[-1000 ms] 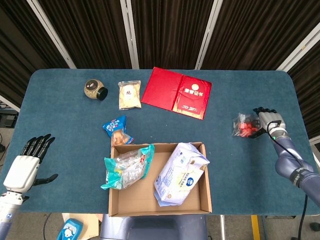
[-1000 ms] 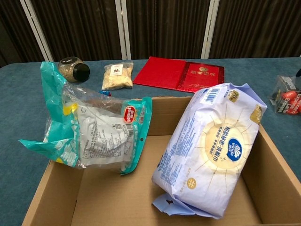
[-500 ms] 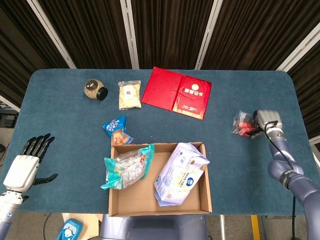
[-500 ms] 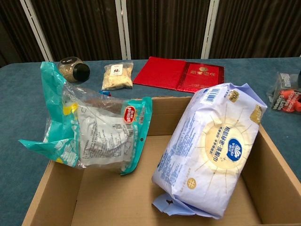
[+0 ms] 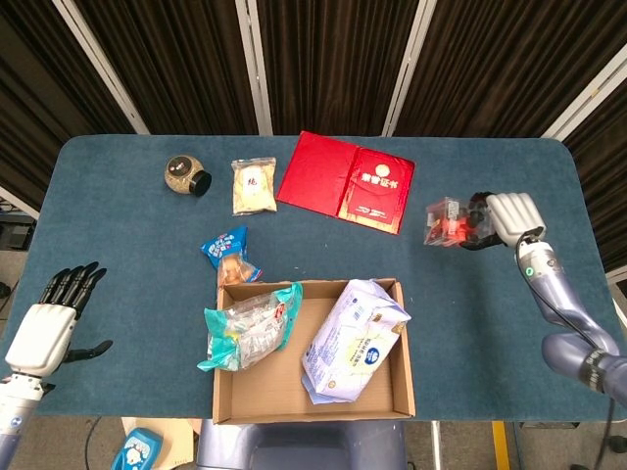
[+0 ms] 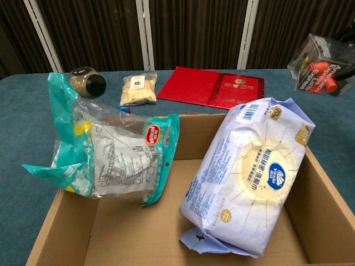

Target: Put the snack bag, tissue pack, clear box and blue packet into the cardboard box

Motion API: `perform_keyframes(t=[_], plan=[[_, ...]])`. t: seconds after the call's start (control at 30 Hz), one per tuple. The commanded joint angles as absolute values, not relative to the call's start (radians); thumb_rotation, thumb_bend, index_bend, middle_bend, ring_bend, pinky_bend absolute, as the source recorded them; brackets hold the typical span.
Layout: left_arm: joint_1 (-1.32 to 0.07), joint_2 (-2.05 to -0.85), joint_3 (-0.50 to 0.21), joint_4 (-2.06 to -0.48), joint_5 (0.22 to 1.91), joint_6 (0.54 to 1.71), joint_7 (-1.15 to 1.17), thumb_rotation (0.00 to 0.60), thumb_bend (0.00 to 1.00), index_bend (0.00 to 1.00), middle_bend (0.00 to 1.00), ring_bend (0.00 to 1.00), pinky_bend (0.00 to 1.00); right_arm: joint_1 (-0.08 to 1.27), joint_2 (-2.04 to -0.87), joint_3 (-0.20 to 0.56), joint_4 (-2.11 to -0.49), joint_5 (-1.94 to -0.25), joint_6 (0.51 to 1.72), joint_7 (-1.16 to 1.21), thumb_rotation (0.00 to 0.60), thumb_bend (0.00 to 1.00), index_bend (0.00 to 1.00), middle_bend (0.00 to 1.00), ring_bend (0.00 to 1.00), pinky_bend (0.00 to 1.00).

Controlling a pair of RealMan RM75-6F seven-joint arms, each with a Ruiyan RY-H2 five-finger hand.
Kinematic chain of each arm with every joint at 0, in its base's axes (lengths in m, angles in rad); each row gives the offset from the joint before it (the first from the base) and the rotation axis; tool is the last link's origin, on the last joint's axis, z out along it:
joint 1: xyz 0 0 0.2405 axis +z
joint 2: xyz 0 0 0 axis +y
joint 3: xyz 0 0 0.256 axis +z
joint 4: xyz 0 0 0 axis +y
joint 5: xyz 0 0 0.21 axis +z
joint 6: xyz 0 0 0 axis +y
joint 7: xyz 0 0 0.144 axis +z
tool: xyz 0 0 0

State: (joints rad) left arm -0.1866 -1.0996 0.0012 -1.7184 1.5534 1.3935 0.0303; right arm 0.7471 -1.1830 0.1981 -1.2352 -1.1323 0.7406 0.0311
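My right hand [image 5: 500, 219] grips the clear box [image 5: 446, 222] with red pieces inside and holds it up off the table at the right; the chest view shows the clear box [image 6: 319, 65] high at the upper right. The cardboard box [image 5: 382, 397] stands at the table's near edge. In it the tissue pack [image 5: 355, 338] leans on the right side and the snack bag [image 5: 250, 327] drapes over the left wall. The blue packet [image 5: 227, 251] lies on the table just beyond the box's left corner. My left hand [image 5: 49, 328] hovers open at the near left.
A red folder [image 5: 348, 181] lies at the back centre, with a small pale pouch [image 5: 253, 186] and a round jar [image 5: 186, 175] to its left. The table's blue cloth [image 5: 127, 255] is bare between my left hand and the cardboard box.
My right hand has closed on the clear box, lifted it off the table and carried it left toward the centre. The left hand has stayed put.
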Motion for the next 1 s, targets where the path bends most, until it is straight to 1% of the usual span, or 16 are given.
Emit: perform_keyframes(t=[0.03, 0.23, 0.33, 0.53, 0.63, 0.77, 0.9, 0.97, 1.0], plan=[[-0.185, -1.098, 0.002, -1.719, 1.553, 1.395, 0.023, 0.6, 0.0, 0.0, 0.0, 0.0, 0.0, 0.691, -0.97, 0.238, -1.547, -1.256, 0.864, 0.11, 0.6, 0.1, 0.67, 0.58, 0.55, 0.64], [-0.18, -1.094, 0.002, -1.718, 1.553, 1.401, 0.011, 0.6, 0.0, 0.0, 0.0, 0.0, 0.0, 0.628, -0.827, 0.234, -1.78, -1.395, 0.957, 0.205, 0.6, 0.1, 0.67, 0.58, 0.55, 0.64], [-0.178, -1.092, 0.003, -1.718, 1.556, 1.405, 0.003, 0.6, 0.0, 0.0, 0.0, 0.0, 0.0, 0.598, -0.775, 0.217, -1.849, -1.476, 0.997, 0.254, 0.6, 0.1, 0.67, 0.58, 0.55, 0.64], [-0.175, -1.091, 0.004, -1.717, 1.565, 1.414, -0.001, 0.6, 0.0, 0.0, 0.0, 0.0, 0.0, 0.572, -0.694, 0.162, -1.948, -1.623, 0.998, 0.353, 0.6, 0.1, 0.66, 0.57, 0.55, 0.64], [-0.174, -1.092, 0.004, -1.715, 1.566, 1.414, -0.002, 0.6, 0.0, 0.0, 0.0, 0.0, 0.0, 0.56, -0.685, 0.13, -1.973, -1.71, 1.013, 0.361, 0.6, 0.1, 0.66, 0.57, 0.54, 0.64], [-0.175, -1.094, 0.004, -1.713, 1.57, 1.415, 0.0, 0.6, 0.0, 0.0, 0.0, 0.0, 0.0, 0.557, -0.701, 0.086, -2.004, -1.808, 1.009, 0.355, 0.6, 0.1, 0.65, 0.56, 0.54, 0.64], [-0.175, -1.095, 0.004, -1.712, 1.568, 1.413, 0.002, 0.6, 0.0, 0.0, 0.0, 0.0, 0.0, 0.562, -0.726, 0.055, -2.027, -1.872, 0.992, 0.321, 0.6, 0.1, 0.63, 0.54, 0.51, 0.63], [-0.175, -1.095, 0.003, -1.711, 1.568, 1.413, 0.001, 0.6, 0.0, 0.0, 0.0, 0.0, 0.0, 0.569, -0.734, 0.043, -2.039, -1.889, 0.97, 0.305, 0.6, 0.1, 0.59, 0.49, 0.46, 0.58], [-0.175, -1.095, 0.003, -1.711, 1.568, 1.413, 0.001, 0.6, 0.0, 0.0, 0.0, 0.0, 0.0, 0.574, -0.737, 0.038, -2.043, -1.893, 0.958, 0.296, 0.6, 0.09, 0.54, 0.44, 0.41, 0.52]])
